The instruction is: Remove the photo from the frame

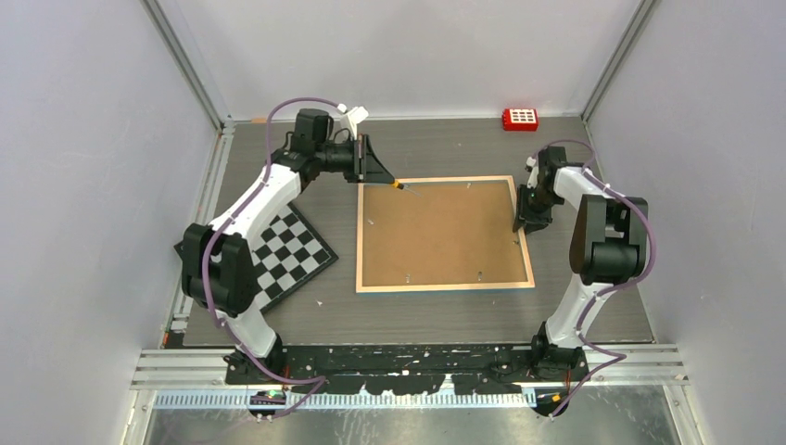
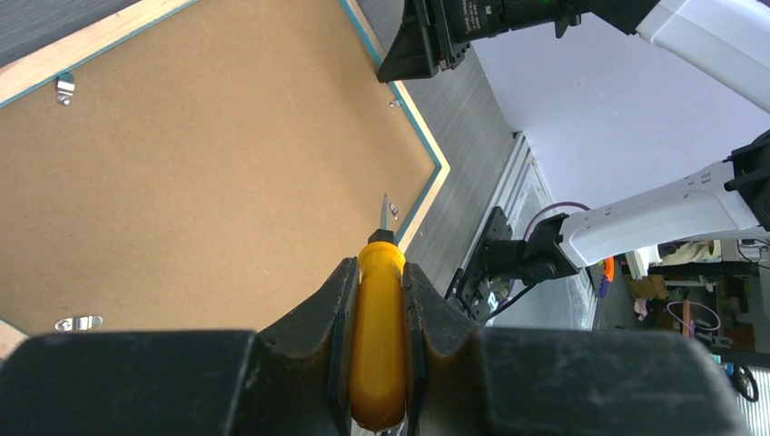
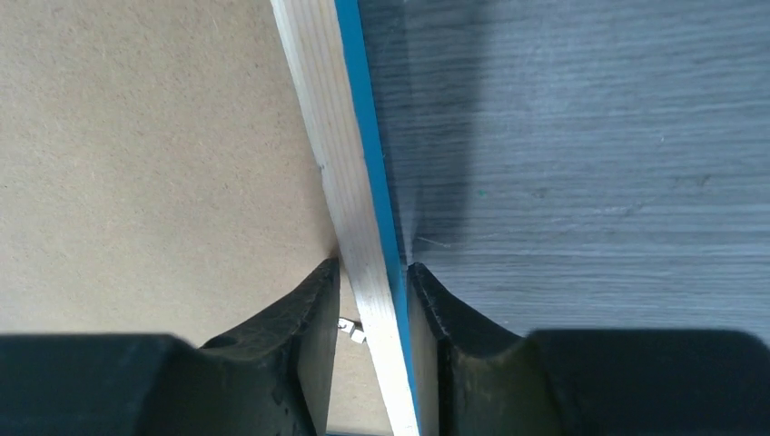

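Plain pale grey walls (image 1: pixel 83 139) are closing in the left, back and right of the overhead view, meeting at slim aluminium posts (image 1: pixel 188 69) that are slanting up from the corners. A dark grey wood-grain surface (image 1: pixel 445 148) is filling the middle. Silver slotted rails (image 1: pixel 176 369) are running along its lower edge, with a brushed metal sheet (image 1: pixel 417 426) lying beneath them. Soft, even light is falling from above, casting only faint shadows. At the right of the left wrist view, a cluttered room (image 2: pixel 699 272) is showing past a white wall (image 2: pixel 617 118).

grey table (image 1: pixel 436 315) carries the frame (image 1: pixel 445 234), chequered board (image 1: pixel 292 250), red block (image 1: pixel 520 119).
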Controlling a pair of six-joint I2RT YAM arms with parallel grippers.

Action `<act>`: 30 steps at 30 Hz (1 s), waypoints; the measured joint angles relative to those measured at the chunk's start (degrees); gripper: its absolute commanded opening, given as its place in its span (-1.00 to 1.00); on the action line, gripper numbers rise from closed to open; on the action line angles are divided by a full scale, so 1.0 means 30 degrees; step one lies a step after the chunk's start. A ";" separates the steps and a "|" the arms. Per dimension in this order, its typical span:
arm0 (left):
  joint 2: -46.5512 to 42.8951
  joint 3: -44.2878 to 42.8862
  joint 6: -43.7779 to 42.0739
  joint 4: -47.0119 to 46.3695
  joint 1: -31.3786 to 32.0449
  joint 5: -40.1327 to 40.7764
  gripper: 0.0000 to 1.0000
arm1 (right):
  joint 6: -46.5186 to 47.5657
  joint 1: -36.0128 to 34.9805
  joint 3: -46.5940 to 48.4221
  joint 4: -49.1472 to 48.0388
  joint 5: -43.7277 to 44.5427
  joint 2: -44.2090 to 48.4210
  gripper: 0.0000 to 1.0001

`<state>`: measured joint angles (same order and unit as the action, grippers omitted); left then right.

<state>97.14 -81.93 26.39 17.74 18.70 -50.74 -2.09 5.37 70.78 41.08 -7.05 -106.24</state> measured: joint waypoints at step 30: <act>-0.0058 0.0240 -0.1982 0.1763 -0.0583 0.0437 -1.00 | 1.2007 -0.0153 0.8262 0.7599 -0.2914 -0.5712 -0.99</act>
<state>96.97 -81.21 20.45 23.03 16.95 -49.43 33.93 4.91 95.57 63.88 -15.79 -123.37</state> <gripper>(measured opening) 0.197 0.163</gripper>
